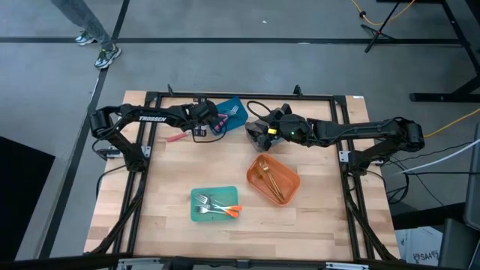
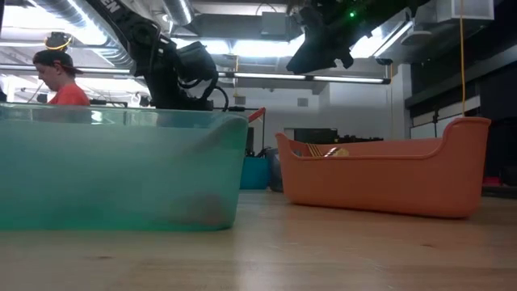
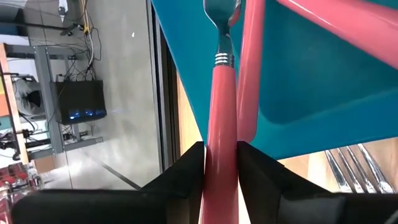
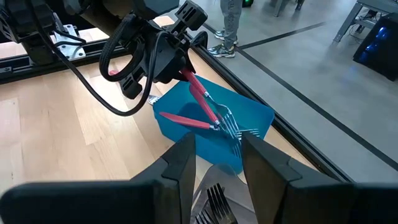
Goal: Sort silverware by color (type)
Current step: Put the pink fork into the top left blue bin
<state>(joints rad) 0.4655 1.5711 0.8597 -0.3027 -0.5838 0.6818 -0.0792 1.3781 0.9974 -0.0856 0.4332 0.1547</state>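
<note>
Left gripper (image 4: pixel 180 59) clamped on a pink-handled fork (image 4: pixel 205 102), held over the blue bin (image 4: pixel 249 118); long axis slants down, tines toward a second pink fork (image 4: pixel 186 119) inside. Risk: released askew, it could catch the rim and tip out. Right gripper (image 4: pixel 214 162) waits nearby, fingers apart, empty

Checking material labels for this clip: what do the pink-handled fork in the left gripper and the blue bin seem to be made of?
Pink-handled fork, between the left gripper's fingers: handle looks like smooth glossy plastic; ribbed collar and tines reflect like polished metal. Blue bin: apparently moulded plastic, uniform colour with a soft sheen.
</note>
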